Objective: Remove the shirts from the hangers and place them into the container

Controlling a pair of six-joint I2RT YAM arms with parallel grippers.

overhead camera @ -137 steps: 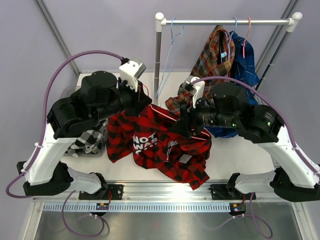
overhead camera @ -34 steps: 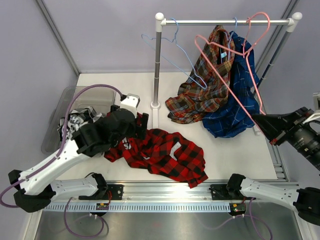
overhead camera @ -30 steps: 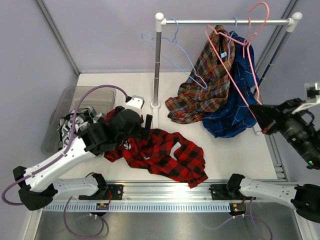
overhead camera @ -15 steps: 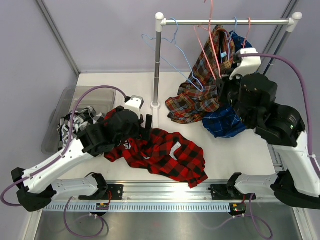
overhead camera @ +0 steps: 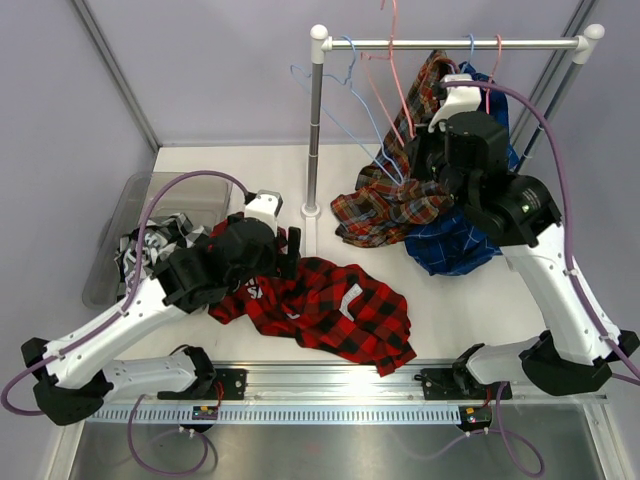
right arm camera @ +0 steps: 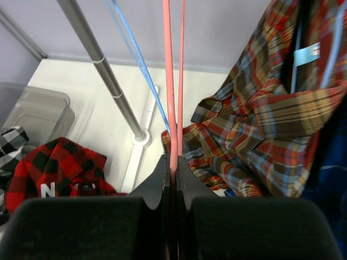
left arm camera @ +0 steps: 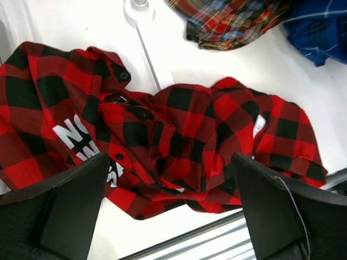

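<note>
We clamp the pink hanger (right arm camera: 172, 81) in our right fingers (right arm camera: 173, 165); swinging it may snag the rail (overhead camera: 450, 44). Our left fingers (left arm camera: 171, 162) stand apart.

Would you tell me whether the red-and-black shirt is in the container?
Out: the red-and-black shirt lies crumpled on the table beside the container.

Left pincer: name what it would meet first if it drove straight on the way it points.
Most likely the red-and-black check shirt, which lies crumpled on the table squarely between the open left pincer's fingers; how far below is unclear.
</note>
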